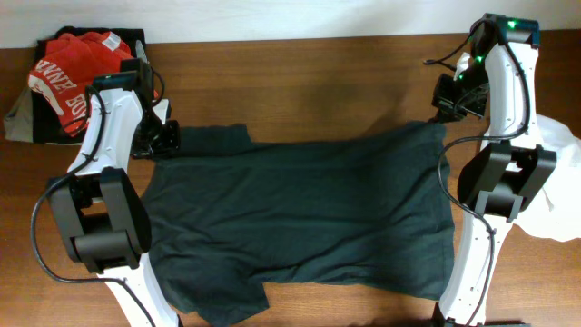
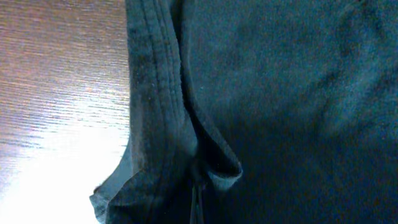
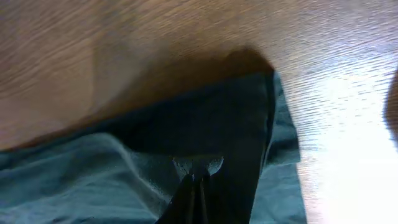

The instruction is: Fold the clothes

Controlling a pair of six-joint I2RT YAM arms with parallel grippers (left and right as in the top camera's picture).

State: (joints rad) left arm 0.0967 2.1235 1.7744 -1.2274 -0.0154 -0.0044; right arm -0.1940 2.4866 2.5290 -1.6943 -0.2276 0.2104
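On the table (image 1: pixel 309 73), spread flat: T-shirt (image 1: pixel 300 209), long axis side to side. Pinched tight at far sleeve by left gripper (image 1: pixel 169 136), at far hem corner by right gripper (image 1: pixel 447 102); free edge on the near side

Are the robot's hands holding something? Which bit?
Yes, the dark T-shirt. The left gripper pinches its stitched edge at one far corner; the right gripper pinches the other far corner.
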